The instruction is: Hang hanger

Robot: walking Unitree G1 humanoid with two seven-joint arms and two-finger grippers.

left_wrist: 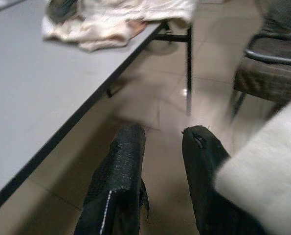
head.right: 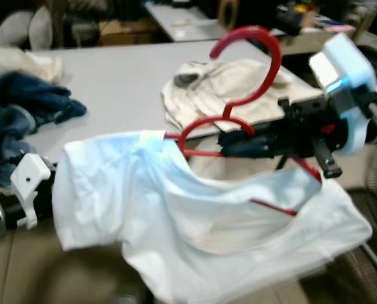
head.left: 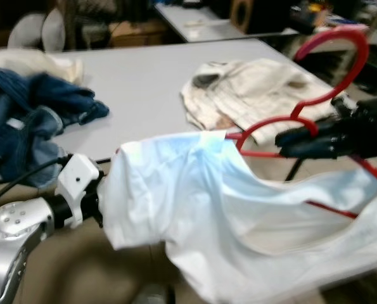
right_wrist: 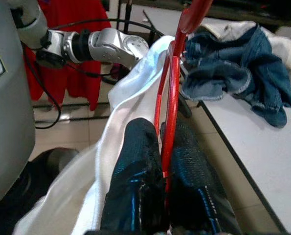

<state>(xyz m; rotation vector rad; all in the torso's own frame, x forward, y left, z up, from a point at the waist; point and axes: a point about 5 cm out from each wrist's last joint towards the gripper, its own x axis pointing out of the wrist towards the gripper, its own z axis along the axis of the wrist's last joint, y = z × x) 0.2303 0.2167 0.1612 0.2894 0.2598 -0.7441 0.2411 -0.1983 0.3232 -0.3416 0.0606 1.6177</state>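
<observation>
A red hanger (head.left: 356,58) is held in the air in front of the table, hook up, with my right gripper (head.right: 229,143) shut on its neck. In the right wrist view the red wire (right_wrist: 172,98) runs between the black fingers (right_wrist: 135,161). A white shirt (head.left: 239,215) is on the hanger, over its two arms, and hangs down on both sides. It also covers my left gripper beyond its white wrist block (head.left: 77,180). In the left wrist view my left gripper (left_wrist: 164,134) stands open, with white cloth (left_wrist: 267,171) lying against the outside of one finger.
Behind the hanger stands a grey table (head.left: 144,82), on which lie a beige garment (head.left: 258,88) and a heap of blue jeans (head.left: 30,114). A dark chair (left_wrist: 272,63) and the table leg (left_wrist: 189,63) stand on the tiled floor. A red garment (right_wrist: 86,29) hangs beyond the left arm.
</observation>
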